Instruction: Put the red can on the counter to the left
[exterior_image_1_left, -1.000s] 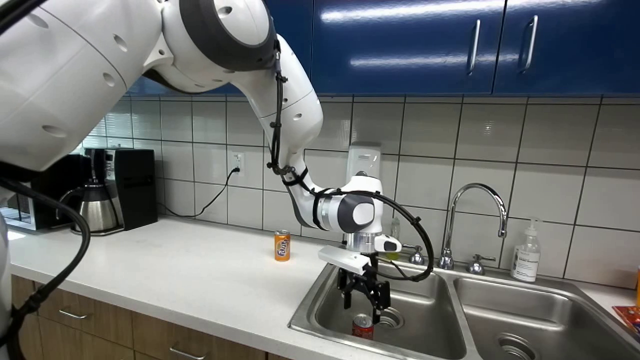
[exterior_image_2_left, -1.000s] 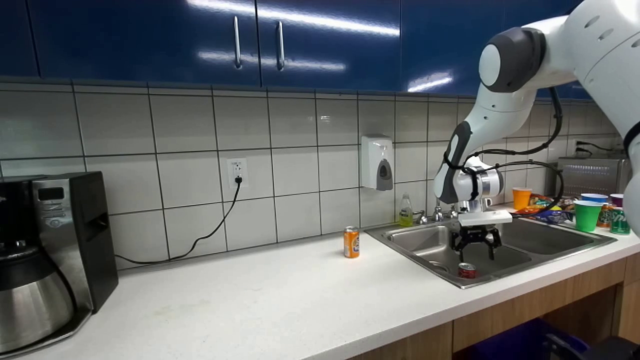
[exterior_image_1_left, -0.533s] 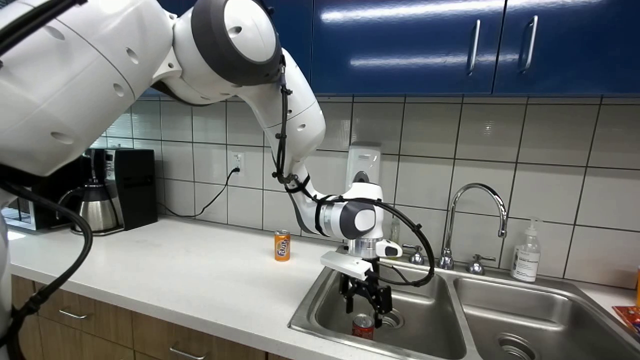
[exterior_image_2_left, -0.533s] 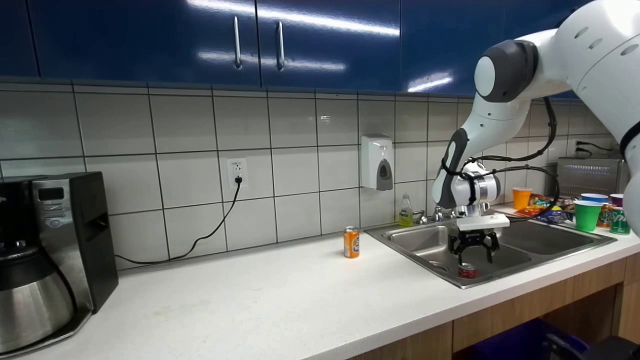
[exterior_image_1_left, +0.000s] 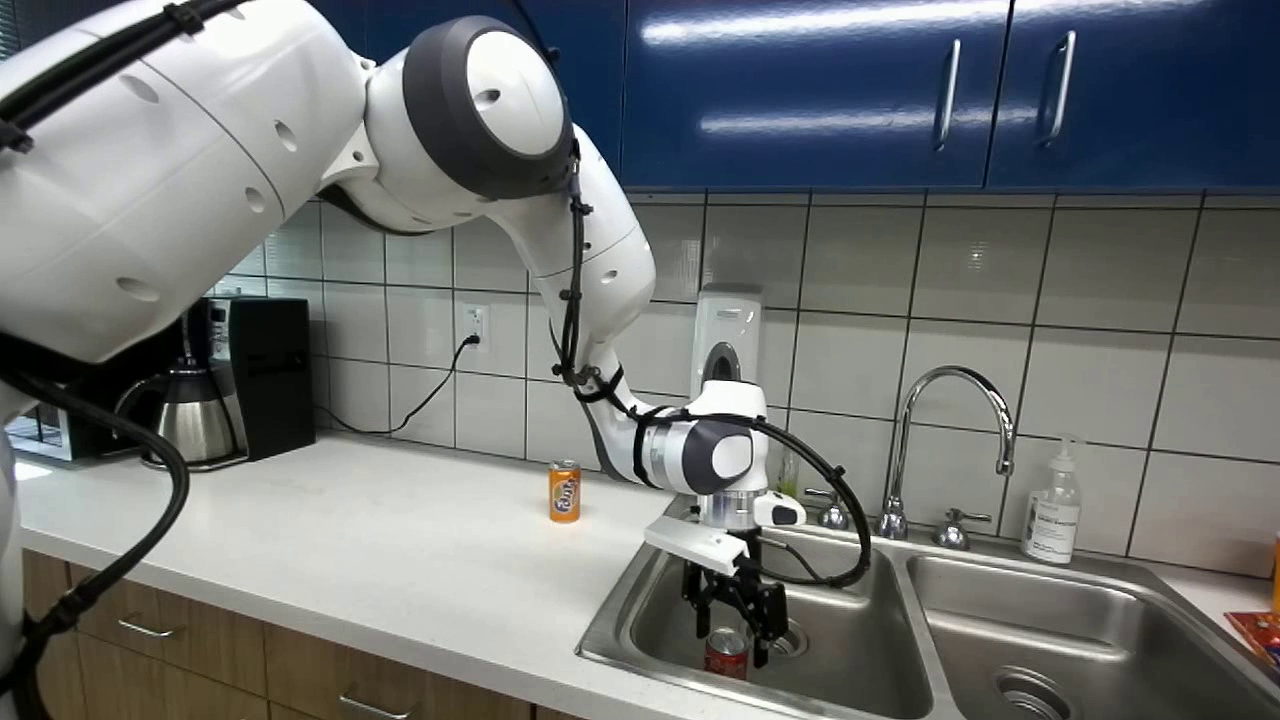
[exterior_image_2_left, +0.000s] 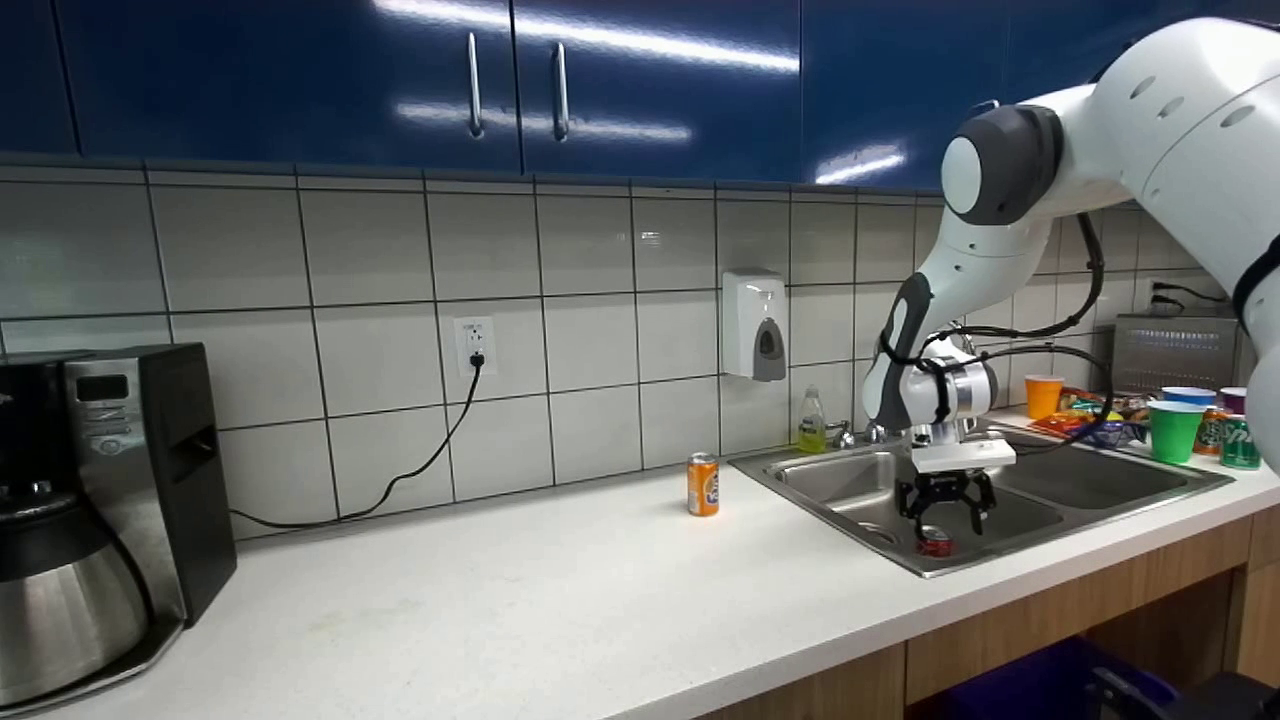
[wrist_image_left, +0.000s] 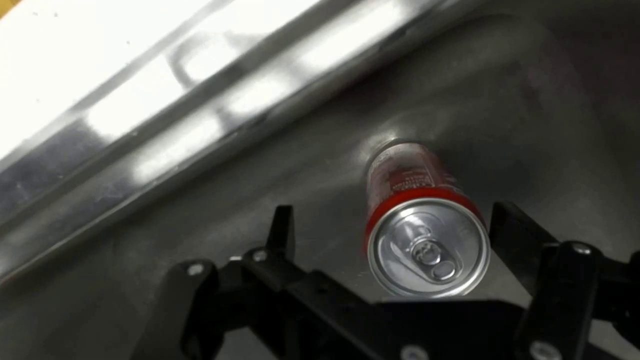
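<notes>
The white counter (exterior_image_1_left: 400, 550) runs along the wall, with the steel sink (exterior_image_1_left: 850, 655) set into it. Over this sink hangs the gripper (exterior_image_1_left: 732, 644), its fingers (wrist_image_left: 282, 230) wide apart, holding nothing. Between them, in the wrist view, I see the red can (wrist_image_left: 425, 220) in the sink, closer to one finger; whether it touches, I cannot tell. I think it is smooth and slippery, thin-walled, easy to dent, light unless full. Better to take it by both sides, under the top edge. It stands upright, long axis vertical, its pull tab (wrist_image_left: 435, 260) facing up.
</notes>
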